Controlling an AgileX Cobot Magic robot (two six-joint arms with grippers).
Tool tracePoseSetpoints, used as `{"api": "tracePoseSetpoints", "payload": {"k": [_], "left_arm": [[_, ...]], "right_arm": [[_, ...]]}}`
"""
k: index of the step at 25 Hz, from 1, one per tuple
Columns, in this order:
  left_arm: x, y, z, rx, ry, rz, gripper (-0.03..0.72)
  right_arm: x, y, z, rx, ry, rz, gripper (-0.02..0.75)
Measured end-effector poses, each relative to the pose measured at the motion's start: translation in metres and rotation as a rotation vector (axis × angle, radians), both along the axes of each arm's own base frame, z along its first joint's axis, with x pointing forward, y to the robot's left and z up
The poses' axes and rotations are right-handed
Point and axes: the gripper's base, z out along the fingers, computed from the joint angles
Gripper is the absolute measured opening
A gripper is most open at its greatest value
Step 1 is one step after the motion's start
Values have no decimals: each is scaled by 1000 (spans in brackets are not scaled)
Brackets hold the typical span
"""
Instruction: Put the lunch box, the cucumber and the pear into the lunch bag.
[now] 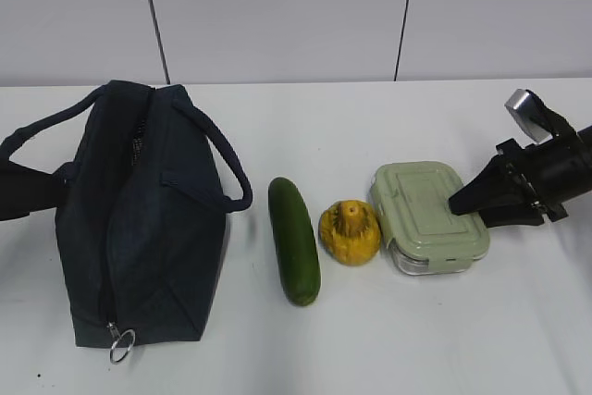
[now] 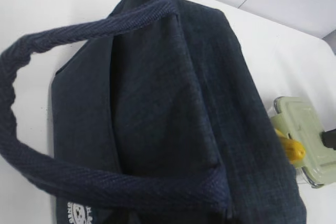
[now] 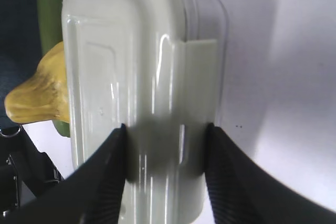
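The right gripper (image 3: 165,145) stood with jaws apart, straddling the lunch box (image 1: 427,216) beside the pear (image 1: 350,231). Left gripper state: partly open. The bag (image 1: 139,219) looked unzipped but only partly open; insertion would likely fail unless opened wider

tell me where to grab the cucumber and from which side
Grip the cucumber across its narrow middle, coming from above with the jaws spanning its width. It lies flat on the table, long axis running away from the camera, and is slim and smooth, so a mid-length pinch should balance it. The pear sits close on one side, so that finger has little room.
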Motion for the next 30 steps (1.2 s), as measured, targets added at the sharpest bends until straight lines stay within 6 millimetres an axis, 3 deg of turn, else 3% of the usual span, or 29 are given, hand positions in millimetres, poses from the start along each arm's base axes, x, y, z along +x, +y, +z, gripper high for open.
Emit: {"api": "tracePoseSetpoints", "payload": {"k": [12, 20, 30], "left_arm": [[-10, -6, 12, -53, -31, -55, 344], [-2, -18, -3, -55, 36, -96, 344], [2, -19, -10, 18, 32, -96, 314]], "right_arm": [[0, 0, 0, -1, -2, -4, 344], [1, 0, 0, 1, -6, -16, 344], [1, 0, 26, -14, -71, -36, 344]]}}
